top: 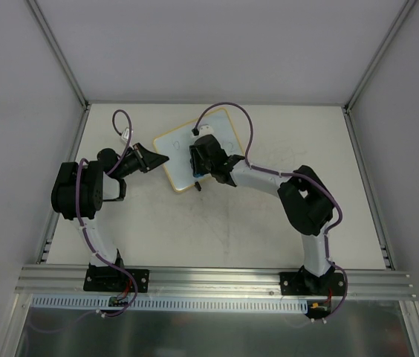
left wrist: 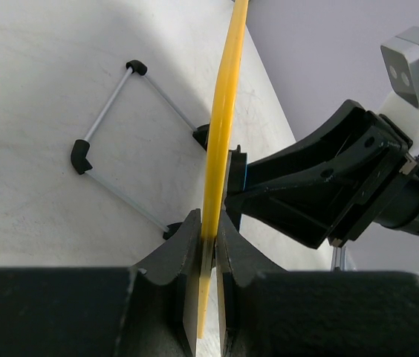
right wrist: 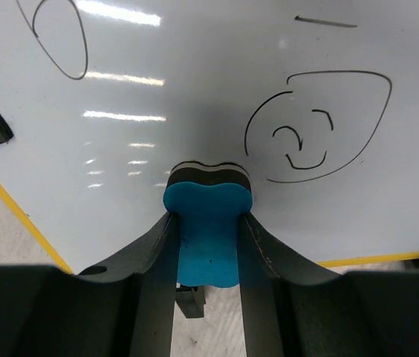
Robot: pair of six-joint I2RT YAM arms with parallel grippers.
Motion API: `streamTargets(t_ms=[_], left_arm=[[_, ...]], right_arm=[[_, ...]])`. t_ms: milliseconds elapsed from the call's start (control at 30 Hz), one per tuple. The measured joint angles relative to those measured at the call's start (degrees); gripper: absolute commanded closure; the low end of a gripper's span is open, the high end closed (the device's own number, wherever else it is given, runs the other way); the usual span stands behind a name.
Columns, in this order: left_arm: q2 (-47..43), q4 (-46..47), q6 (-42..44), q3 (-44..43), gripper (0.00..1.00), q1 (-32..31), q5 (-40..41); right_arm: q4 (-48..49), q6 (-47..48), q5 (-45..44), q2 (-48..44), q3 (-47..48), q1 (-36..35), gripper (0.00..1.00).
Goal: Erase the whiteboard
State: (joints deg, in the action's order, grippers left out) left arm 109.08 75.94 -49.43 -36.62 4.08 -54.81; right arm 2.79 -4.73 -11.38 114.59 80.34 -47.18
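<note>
Step in hand: wiping. The left tool (left wrist: 208, 224) is clamped on the left edge of the whiteboard (top: 174, 155), which stands tilted at the far centre of the tabletop (top: 217, 230). The right tool (right wrist: 207, 217) grips the blue eraser (right wrist: 207, 199), which rests against the board face. The next move probably calls for a sweep across the pen marks (right wrist: 310, 137) under steady pressure.

Counted: 1 whiteboard (top: 172, 151), 1 blue eraser (right wrist: 208, 202), 1 wire stand (left wrist: 81, 155), 2 grippers: left gripper (left wrist: 209, 238), right gripper (right wrist: 208, 227). Pen marks: 1 oval (right wrist: 59, 37), 1 face doodle (right wrist: 299, 141), 1 dash (right wrist: 326, 22).

Overhead camera looks down from behind both arms (top: 310, 204); wrist cameras sit close behind the left gripper (left wrist: 208, 223) and right gripper (right wrist: 208, 216), facing the whiteboard (top: 178, 165) ahead (all views share it).
</note>
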Motion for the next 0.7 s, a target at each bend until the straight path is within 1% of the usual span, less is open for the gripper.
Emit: streamTargets(t_ms=[133, 400, 700], left_arm=[[0.0, 0.0, 0.1, 0.0, 1.0, 0.0, 0.0], [0.0, 0.0, 0.4, 0.0, 1.0, 0.0, 0.3], [-0.5, -0.1, 0.7, 0.3, 1.0, 0.0, 0.3]], right_arm=[[0.9, -2.1, -0.8, 0.3, -0.1, -1.5, 1.0], [8.8, -3.7, -2.6, -0.2, -4.5, -2.9, 1.0], [22.8, -3.3, -1.3, -0.6, -11.0, -4.7, 1.0]])
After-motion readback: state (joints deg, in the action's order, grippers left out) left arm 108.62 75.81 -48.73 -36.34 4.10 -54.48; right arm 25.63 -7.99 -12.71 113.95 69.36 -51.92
